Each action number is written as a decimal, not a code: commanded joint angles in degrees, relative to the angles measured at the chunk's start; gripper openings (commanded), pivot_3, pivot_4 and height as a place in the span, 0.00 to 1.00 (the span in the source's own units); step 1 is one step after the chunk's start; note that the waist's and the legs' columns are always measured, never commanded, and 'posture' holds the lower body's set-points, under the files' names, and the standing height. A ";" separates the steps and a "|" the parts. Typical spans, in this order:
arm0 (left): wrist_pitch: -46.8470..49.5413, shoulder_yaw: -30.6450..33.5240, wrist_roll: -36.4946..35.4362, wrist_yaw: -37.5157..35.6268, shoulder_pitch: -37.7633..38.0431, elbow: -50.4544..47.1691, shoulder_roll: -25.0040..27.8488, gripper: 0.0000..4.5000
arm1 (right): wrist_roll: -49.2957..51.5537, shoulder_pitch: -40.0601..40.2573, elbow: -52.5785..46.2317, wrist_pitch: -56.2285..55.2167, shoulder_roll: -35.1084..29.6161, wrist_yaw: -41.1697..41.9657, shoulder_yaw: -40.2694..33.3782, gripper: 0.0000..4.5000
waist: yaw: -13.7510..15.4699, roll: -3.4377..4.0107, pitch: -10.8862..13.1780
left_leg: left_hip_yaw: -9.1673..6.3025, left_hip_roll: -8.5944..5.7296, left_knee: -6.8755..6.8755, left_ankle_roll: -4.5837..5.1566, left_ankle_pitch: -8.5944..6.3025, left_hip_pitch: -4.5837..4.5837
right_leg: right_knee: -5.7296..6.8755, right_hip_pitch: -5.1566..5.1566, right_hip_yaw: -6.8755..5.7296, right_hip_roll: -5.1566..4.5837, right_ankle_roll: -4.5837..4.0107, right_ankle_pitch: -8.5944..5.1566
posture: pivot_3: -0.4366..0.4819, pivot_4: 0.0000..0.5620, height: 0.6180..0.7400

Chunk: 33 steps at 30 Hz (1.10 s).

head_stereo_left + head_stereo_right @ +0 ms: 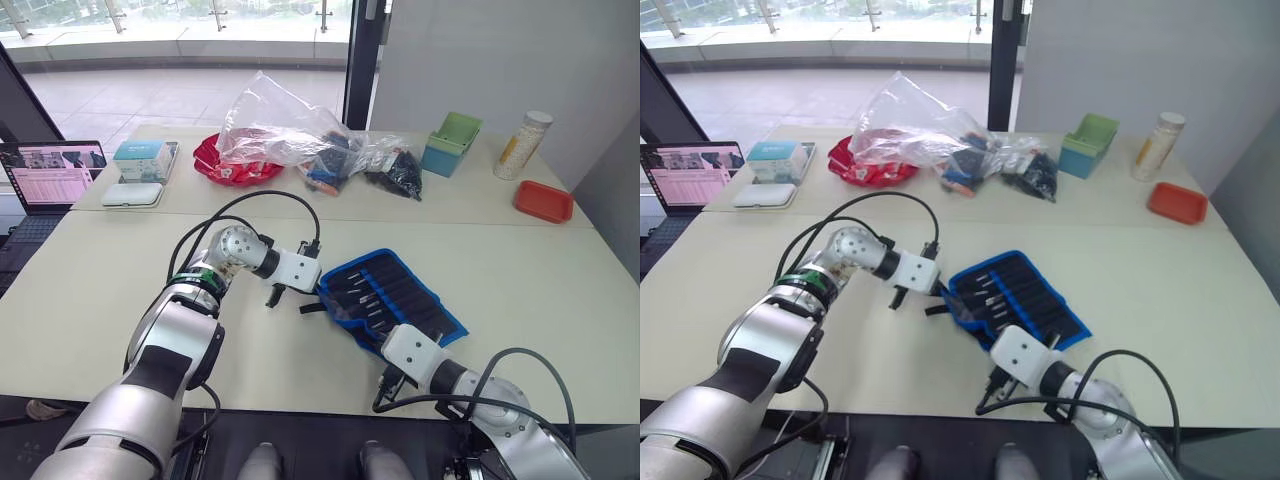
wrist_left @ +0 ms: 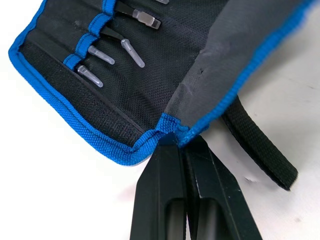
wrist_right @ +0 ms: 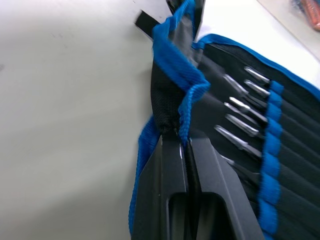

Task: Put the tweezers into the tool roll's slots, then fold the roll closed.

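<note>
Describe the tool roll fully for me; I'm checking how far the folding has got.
The tool roll is a black woven fabric pouch with a bright blue border and a blue centre stripe. It lies open on the pale table, its near-left edge lifted into a fold. Its slots hold the tweezers, tips pointing toward that lifted edge. A thin black strap trails from it across the table. The left tool pinches one corner of the border and the right tool pinches the other.

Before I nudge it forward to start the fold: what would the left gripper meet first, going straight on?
Nothing new: the left gripper is already shut on the tool roll at its blue edge; beyond likely lie the tweezers.
</note>
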 commanded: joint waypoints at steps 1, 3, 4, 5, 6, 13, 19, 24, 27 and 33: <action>0.46 2.08 -3.07 -5.32 1.10 -1.58 3.46 0.01 | -8.86 -2.41 3.69 -11.51 -7.00 -0.01 0.67 0.00 | -0.32 0.00 0.00 | 0.01 0.00 0.00 0.00 0.00 0.00 | 0.00 0.00 0.00 0.00 0.00 0.00 | 0.48 0.27 1.00; 1.76 3.05 -4.87 -8.19 2.56 -2.54 5.27 0.01 | -9.39 -3.82 6.69 -15.95 -8.88 0.16 0.26 0.00 | -0.65 0.00 0.00 | 0.00 0.01 0.00 0.00 0.00 0.01 | 0.00 0.01 -0.02 0.01 0.01 0.00 | 0.48 0.27 1.00; 2.17 3.41 -5.60 -9.28 3.34 -3.22 6.07 0.01 | -9.63 -4.59 7.97 -17.84 -9.49 0.46 0.22 0.00 | -0.88 0.00 0.00 | 0.00 0.01 -0.03 -0.01 0.01 0.01 | 0.00 0.00 -0.01 0.01 0.01 -0.01 | 0.48 0.27 1.00; 2.67 3.97 -6.85 -11.08 4.47 -4.34 6.93 0.01 | -10.41 -5.81 9.54 -20.36 -10.24 0.79 0.51 0.00 | -1.06 0.00 0.00 | 0.00 0.03 -0.03 0.00 0.01 0.05 | 0.02 0.00 -0.01 0.02 0.01 0.00 | 0.48 0.27 1.00; 3.09 4.32 -7.83 -12.37 5.30 -5.29 7.48 0.01 | -10.96 -6.53 10.60 -22.23 -10.69 1.02 0.64 0.00 | -1.14 0.00 0.00 | 0.00 0.03 -0.08 0.00 0.01 0.06 | 0.03 0.00 -0.01 0.02 0.00 0.00 | 0.48 0.27 1.00; 20.49 6.16 -22.20 -18.42 23.67 -34.65 14.00 0.01 | -11.12 -13.83 19.70 -30.17 -9.43 2.83 1.01 0.00 | -1.12 0.03 -0.01 | 0.02 0.08 -0.07 -0.03 0.02 0.15 | 0.09 0.07 0.02 0.00 -0.01 0.00 | 0.48 0.27 1.00; 29.31 8.22 -25.15 -13.99 26.53 -42.84 14.38 0.01 | -8.21 -13.72 20.51 -31.64 -7.94 5.06 -0.17 0.00 | -0.18 0.02 -0.01 | -0.04 0.08 0.10 -0.03 0.03 0.13 | 0.15 0.11 -0.02 0.03 -0.02 0.01 | 0.48 0.27 1.00; 22.94 7.21 -24.01 -12.37 20.01 -32.34 10.83 0.27 | -5.94 -11.41 17.22 -28.16 -5.63 6.12 -2.30 0.00 | -0.06 0.02 -0.01 | -0.04 0.05 0.18 -0.03 0.03 0.14 | 0.15 0.16 -0.01 0.03 -0.01 0.01 | 0.48 0.27 1.00; 17.50 6.45 -22.70 -12.21 17.10 -26.24 9.37 0.47 | -5.81 -10.33 15.81 -26.58 -4.88 6.36 -3.19 0.00 | -0.31 0.02 -0.01 | -0.04 0.01 0.15 -0.02 0.02 0.13 | 0.15 0.16 -0.01 0.01 -0.01 0.01 | 0.48 0.27 1.00; 2.21 3.18 -15.50 -8.25 9.54 -11.37 5.53 0.71 | -5.64 -7.50 11.94 -22.29 -3.49 5.98 -6.43 0.00 | -0.45 0.01 0.00 | -0.05 -0.01 0.11 0.01 0.01 0.10 | 0.11 0.12 -0.01 0.00 -0.01 0.01 | 0.48 0.27 1.00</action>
